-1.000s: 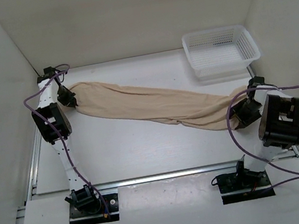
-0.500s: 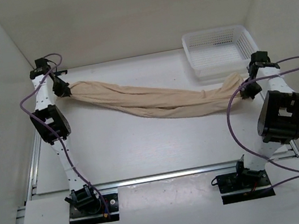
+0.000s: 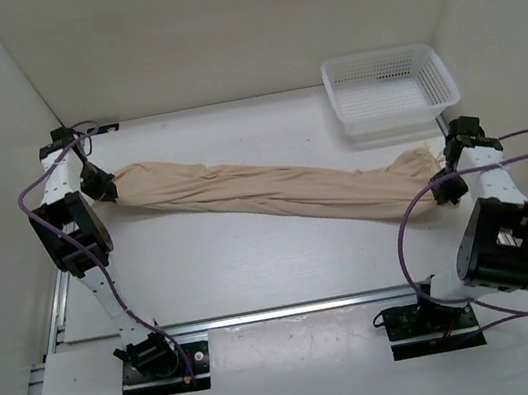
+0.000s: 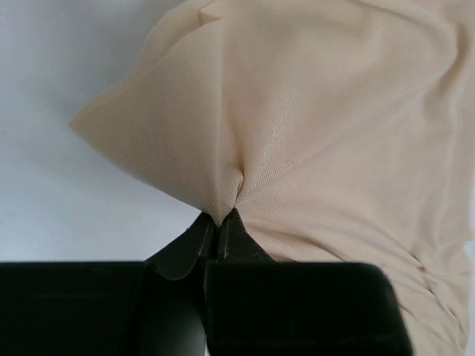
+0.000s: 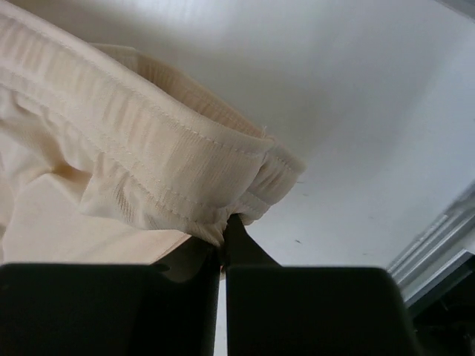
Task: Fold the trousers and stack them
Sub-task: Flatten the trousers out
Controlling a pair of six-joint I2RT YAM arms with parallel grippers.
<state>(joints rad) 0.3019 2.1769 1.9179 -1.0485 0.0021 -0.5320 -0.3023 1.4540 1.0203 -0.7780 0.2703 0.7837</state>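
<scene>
Looking at this one, the trousers (image 3: 273, 188) are strung out diagonally across the table (image 3: 256, 270), from far left toward near right, with 1 end in each pincer. The left gripper (image 4: 220, 221) has its jaws squeezed together on a small nip of the thin fabric. The right gripper (image 5: 223, 222) is clamped on the edge of the ribbed elastic waistband (image 5: 141, 141), so that's the waist end. It sits just in front of the white mesh basket (image 3: 390, 90), not touching it as far as I can tell.

My worries:
- Both bites are tiny. This stuff is thin and slippery-looking, so a hard tug from either side could pop a corner loose and drop that end.
- The 2 legs are roped up and wrinkled on top of each other. Folding from this state probably gives a lumpy bundle, not a flat stack.
- The waist end is close to the basket, so a wide swing could snag the mesh or shove it.
- The right arm's purple cable (image 3: 405, 224) loops near the cloth and might drag it.

Writing-wise there's nothing: no tag, logo or print on the trousers, the basket is plain, and I can't read any label on the arms.
</scene>
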